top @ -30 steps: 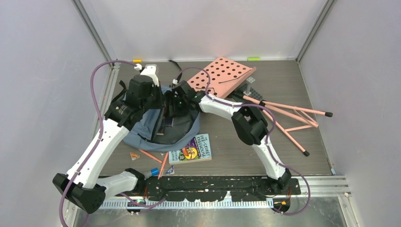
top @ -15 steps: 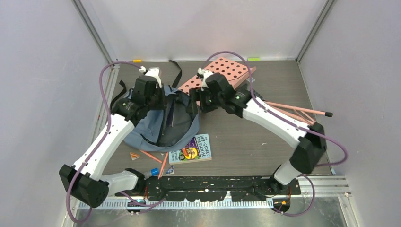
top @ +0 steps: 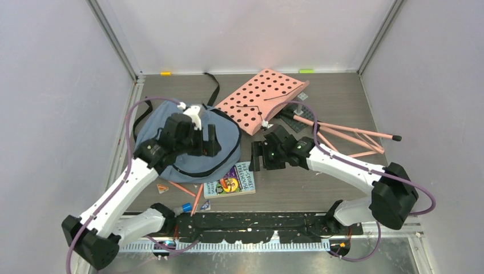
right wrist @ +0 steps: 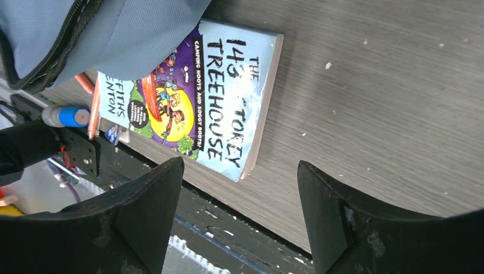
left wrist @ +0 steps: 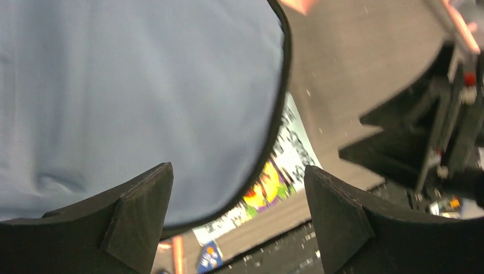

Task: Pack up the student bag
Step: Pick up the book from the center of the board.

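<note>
The student bag [top: 171, 123] lies flat at the left of the table, dusty blue with black edging, its top flap down. My left gripper [top: 210, 142] hovers open over its right edge with nothing between the fingers. In the left wrist view the bag [left wrist: 142, 85] fills the left, and the left gripper [left wrist: 240, 211] stands wide. A colourful book [top: 231, 180] lies just off the bag's near-right edge. My right gripper [top: 255, 157] is open beside the book's far-right corner, holding nothing. The right wrist view shows the book [right wrist: 211, 103] ahead of the right gripper [right wrist: 240, 211].
A pink perforated board [top: 262, 100] lies at the back, with pink rods [top: 348, 134] to its right. Pencils [top: 197, 200], a blue-capped marker [top: 186, 206] and a small orange piece [top: 163, 188] sit near the front rail. Black straps [top: 214, 91] trail behind the bag.
Both grippers have opened and drawn back from the bag's mouth. The bag's flap has dropped flat. The right arm has swung toward the near side, beside the book.
</note>
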Controlling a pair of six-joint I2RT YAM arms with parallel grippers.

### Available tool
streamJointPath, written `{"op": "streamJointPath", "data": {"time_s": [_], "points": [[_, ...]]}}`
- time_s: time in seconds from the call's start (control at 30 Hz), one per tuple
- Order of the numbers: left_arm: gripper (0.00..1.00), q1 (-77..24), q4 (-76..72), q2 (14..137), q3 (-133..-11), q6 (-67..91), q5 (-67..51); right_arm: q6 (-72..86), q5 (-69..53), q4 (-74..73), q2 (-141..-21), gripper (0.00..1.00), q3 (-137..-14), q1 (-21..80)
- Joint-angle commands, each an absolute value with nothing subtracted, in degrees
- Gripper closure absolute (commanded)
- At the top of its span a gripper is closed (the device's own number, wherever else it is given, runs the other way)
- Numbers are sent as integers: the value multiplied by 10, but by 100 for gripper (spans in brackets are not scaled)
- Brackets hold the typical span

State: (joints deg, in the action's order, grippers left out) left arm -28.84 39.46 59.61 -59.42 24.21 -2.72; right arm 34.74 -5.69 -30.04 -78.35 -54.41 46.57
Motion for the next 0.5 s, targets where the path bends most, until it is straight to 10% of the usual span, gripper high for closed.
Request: {"op": "streamJointPath", "data": {"time_s": [0.0,0.47], "points": [[13,-359,394,519,-527,324,-33,439,-55,-217,-741,21,-509,474],[15,-391,507,429,-389,508,3,537,-66,-93,-774,24,-413,491]]}}
